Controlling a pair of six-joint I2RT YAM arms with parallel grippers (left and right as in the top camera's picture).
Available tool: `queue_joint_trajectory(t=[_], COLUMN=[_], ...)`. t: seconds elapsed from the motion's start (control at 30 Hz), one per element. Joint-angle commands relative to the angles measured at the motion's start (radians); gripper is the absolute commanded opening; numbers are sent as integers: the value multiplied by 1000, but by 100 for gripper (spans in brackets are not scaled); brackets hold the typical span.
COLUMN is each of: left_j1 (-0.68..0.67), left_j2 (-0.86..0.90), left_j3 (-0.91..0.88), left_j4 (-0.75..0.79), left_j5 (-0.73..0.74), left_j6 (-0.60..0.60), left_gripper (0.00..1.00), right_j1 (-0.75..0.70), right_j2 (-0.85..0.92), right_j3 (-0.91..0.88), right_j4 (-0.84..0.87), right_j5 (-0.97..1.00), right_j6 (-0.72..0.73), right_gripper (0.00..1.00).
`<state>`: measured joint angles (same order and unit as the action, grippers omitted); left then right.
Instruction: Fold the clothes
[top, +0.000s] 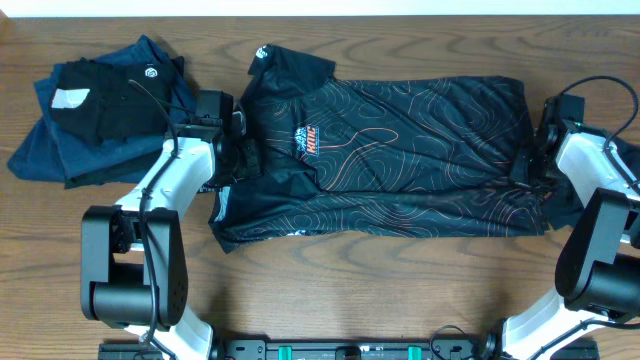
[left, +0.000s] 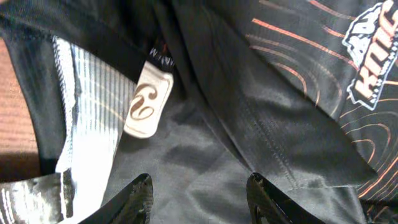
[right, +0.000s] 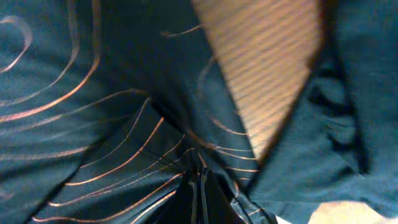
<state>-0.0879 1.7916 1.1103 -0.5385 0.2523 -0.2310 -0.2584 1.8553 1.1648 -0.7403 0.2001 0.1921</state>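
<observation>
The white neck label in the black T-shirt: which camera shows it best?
The left wrist view: the neck label hangs close up, its curly mark plain. Overhead, the T-shirt lies spread out but no label is discernible. The right wrist view shows only lined fabric.

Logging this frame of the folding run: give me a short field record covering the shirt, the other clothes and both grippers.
garment: black T-shirt, spread sideways on the table, collar end toward the left arm
other clothes: dark pile, far left, apart from the shirt
left gripper: open, over fabric near the collar label
right gripper: shut on the shirt's hem end, fabric bunched
</observation>
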Motion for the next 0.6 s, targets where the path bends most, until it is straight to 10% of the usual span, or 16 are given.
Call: queue_joint_trajectory(t=[0.0, 0.57], left_j1=[0, -1], left_j2=[5, 5], left_j3=[8, 8], left_j4=[14, 100], left_j5=[6, 10], left_j6=[13, 9], left_gripper=[51, 51], right_j1=[-25, -23], right_j2=[-23, -23], right_j3=[-1, -1], right_j4=[17, 40], right_j5=[57, 96], right_j6=[127, 265], right_gripper=[1, 1])
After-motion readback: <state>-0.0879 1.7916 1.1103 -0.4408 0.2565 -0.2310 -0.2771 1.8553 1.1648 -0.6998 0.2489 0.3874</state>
